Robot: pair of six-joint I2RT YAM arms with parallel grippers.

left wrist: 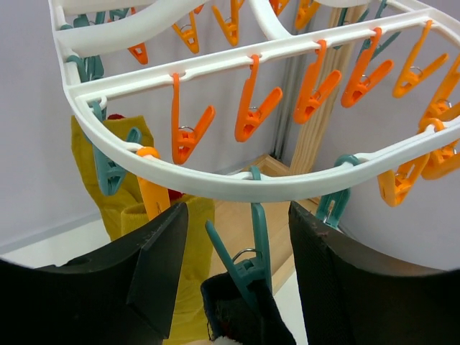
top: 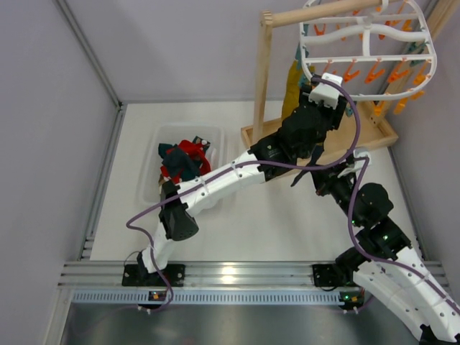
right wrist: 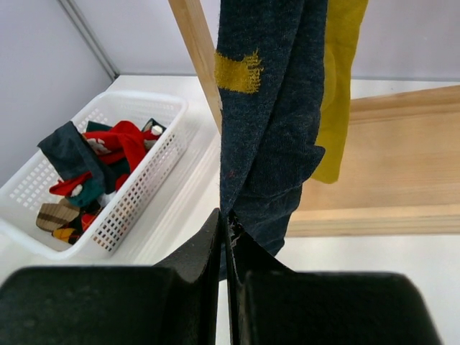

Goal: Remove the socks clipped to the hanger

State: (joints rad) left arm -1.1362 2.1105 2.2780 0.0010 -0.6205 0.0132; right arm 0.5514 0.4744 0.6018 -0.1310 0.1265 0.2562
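The white oval hanger (top: pixel 368 44) hangs from the wooden stand, its rim (left wrist: pixel 215 183) lined with orange and teal clothespins. A dark teal sock (right wrist: pixel 269 122) with a mustard patch hangs from a teal clothespin (left wrist: pixel 253 262). My left gripper (left wrist: pixel 237 259) is open just under the rim, one finger on each side of that clothespin, not touching it. My right gripper (right wrist: pixel 226 223) is shut on the sock's lower edge. Mustard-yellow socks (left wrist: pixel 118 187) hang behind it; they also show in the right wrist view (right wrist: pixel 338 86). Red and dark socks (top: pixel 188 154) lie in the basket.
A white perforated basket (top: pixel 152 147) stands on the table to the left; it also shows in the right wrist view (right wrist: pixel 144 180). The light wooden stand (top: pixel 261 72) with its tray base (top: pixel 377 136) stands at the back right. Grey walls close in both sides.
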